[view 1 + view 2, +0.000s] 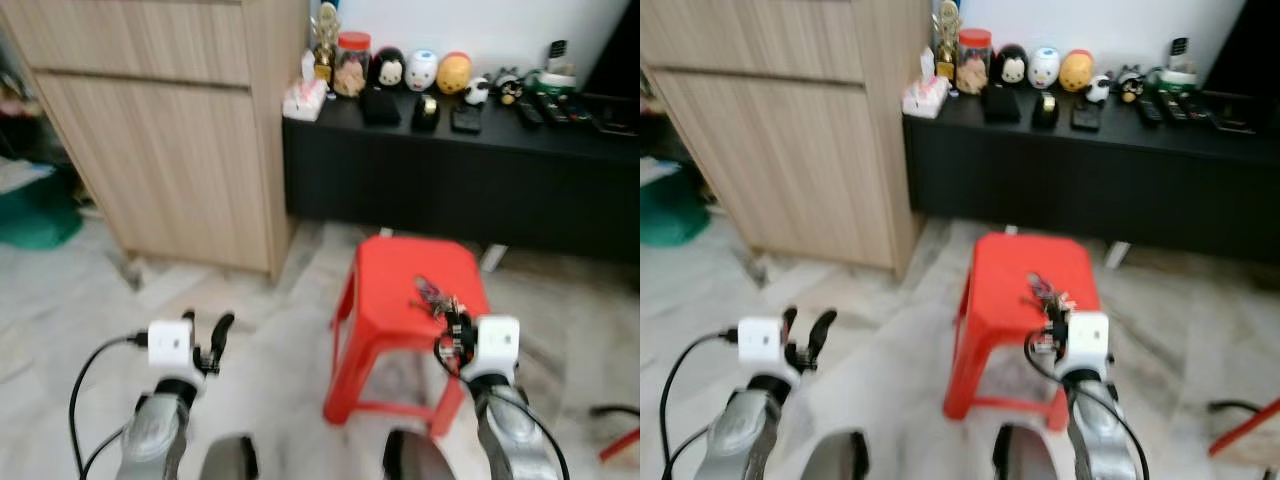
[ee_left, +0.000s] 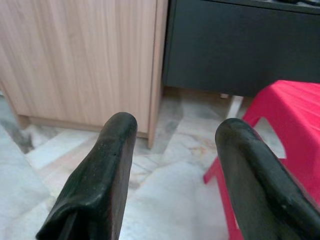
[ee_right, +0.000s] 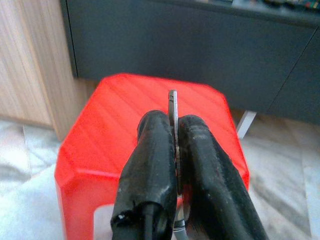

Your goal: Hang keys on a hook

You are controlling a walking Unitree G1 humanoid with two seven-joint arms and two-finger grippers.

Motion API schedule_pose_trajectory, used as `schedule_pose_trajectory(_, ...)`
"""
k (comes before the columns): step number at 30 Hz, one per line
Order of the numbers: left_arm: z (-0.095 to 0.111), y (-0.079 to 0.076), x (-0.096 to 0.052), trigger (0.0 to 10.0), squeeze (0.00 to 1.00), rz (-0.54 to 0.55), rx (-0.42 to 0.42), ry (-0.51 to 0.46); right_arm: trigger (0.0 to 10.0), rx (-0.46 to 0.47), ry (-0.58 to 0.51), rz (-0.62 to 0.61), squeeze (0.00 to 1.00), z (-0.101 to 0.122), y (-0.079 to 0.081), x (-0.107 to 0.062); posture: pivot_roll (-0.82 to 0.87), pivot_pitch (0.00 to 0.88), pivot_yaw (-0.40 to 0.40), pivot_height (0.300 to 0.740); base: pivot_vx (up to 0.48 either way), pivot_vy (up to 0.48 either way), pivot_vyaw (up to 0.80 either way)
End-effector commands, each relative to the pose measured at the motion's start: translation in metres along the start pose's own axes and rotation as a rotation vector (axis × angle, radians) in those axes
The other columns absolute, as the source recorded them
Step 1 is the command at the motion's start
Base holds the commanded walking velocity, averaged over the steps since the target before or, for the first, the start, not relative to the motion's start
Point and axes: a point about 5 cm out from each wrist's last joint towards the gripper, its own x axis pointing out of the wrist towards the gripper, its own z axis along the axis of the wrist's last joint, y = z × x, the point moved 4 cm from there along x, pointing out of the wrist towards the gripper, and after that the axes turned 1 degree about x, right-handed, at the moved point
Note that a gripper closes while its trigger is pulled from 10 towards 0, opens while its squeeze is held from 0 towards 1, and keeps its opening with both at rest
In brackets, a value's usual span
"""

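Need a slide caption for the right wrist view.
Right gripper pinches a key ring above the red stool.

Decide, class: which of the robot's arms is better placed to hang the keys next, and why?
Right. The right gripper has its jaws shut on the key ring above the red stool. The left gripper is open, holding nothing.

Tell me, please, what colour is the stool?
Red, the stool; clearest in the right wrist view.
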Motion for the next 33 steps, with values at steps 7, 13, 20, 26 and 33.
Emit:
schedule_pose_trajectory(7, 0.002, -0.005, 0.003, 10.0, 0.0, -0.015, -0.002, -0.009, 10.0, 0.007, -0.047, 0.051, 0.0, 0.021, 0.009, 0.009, 0.04, 0.0, -0.077, 0.608, 0.0, 0.0, 0.0)
schedule_pose_trajectory(13, 0.004, -0.007, 0.004, 10.0, 0.0, -0.025, 0.005, -0.021, 10.0, 0.016, -0.064, 0.116, 0.0, 0.033, 0.021, 0.014, 0.04, 0.0, -0.083, 0.643, 0.0, 0.0, 0.0)
schedule_pose_trajectory(20, 0.008, -0.011, 0.007, 10.0, 0.0, -0.047, 0.016, -0.036, 10.0, 0.009, -0.067, 0.175, 0.0, 0.042, 0.032, 0.018, 0.04, 0.0, -0.086, 0.688, 0.0, 0.0, 0.0)
schedule_pose_trajectory(26, 0.013, -0.017, 0.01, 10.0, 0.0, -0.077, 0.031, -0.049, 10.0, 0.018, -0.078, 0.209, 0.0, 0.049, 0.04, 0.02, 0.05, 0.0, -0.089, 0.723, 0.0, 0.0, 0.0)
schedule_pose_trajectory(33, 0.017, -0.02, 0.014, 10.0, 0.0, -0.091, 0.041, -0.061, 10.0, 0.018, -0.076, 0.233, 0.0, 0.054, 0.043, 0.023, 0.05, 0.0, -0.095, 0.74, 0.0, 0.0, 0.0)
